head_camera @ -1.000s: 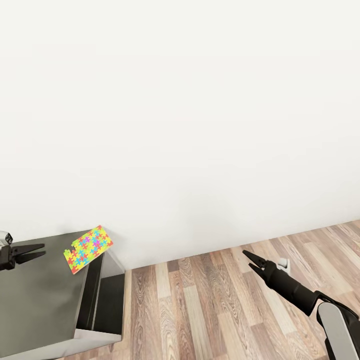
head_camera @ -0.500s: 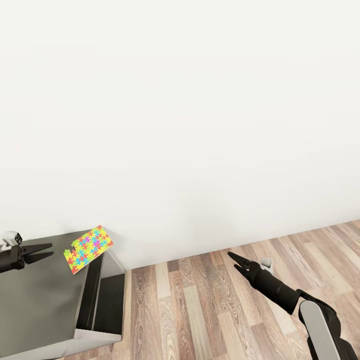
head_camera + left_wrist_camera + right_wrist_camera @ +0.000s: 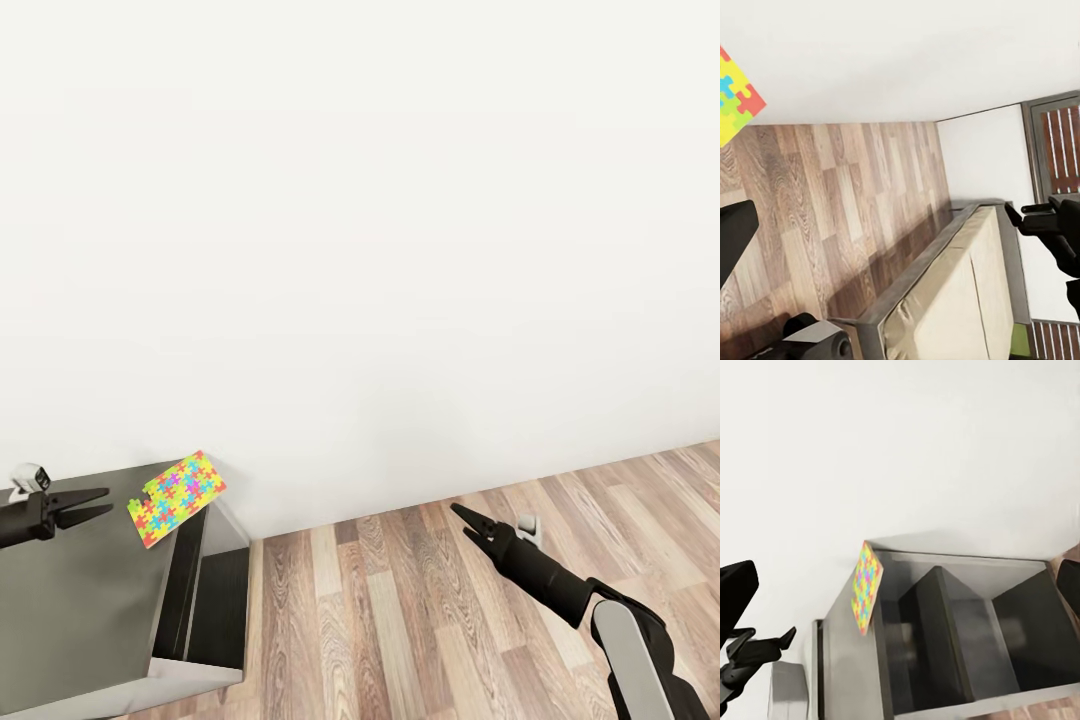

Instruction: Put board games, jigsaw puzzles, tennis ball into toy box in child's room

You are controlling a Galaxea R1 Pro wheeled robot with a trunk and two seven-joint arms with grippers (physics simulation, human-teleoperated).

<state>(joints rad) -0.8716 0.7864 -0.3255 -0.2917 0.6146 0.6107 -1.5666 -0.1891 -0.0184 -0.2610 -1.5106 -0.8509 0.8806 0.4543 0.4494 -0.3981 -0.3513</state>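
Observation:
One jigsaw puzzle point(image 3: 176, 498), a thin sheet of bright interlocking pieces, lies at the far corner of the table's dark grey section point(image 3: 80, 600), by the wall. My left gripper point(image 3: 102, 502) hovers over that dark top, a short way to the puzzle's left, open and holding nothing. My right gripper point(image 3: 461, 519) is out over the wooden floor to the table's right, pointing toward it, open and holding nothing. The right wrist view shows the puzzle point(image 3: 866, 585) edge-on on the table point(image 3: 847, 667), with the left gripper point(image 3: 772, 637) near it. The left wrist view catches a puzzle corner point(image 3: 735, 97) and the bed point(image 3: 952, 300).
A plain white wall point(image 3: 360, 250) runs behind the table. Open shelf compartments point(image 3: 967, 637) face the floor on the table's end. Wooden floor point(image 3: 400, 620) stretches between table and right arm. A slatted window or door point(image 3: 1061, 142) stands past the bed.
My right arm has swung left over the floor, toward the table. My left gripper has crept a little right toward the puzzle. The puzzle and the view have stayed put.

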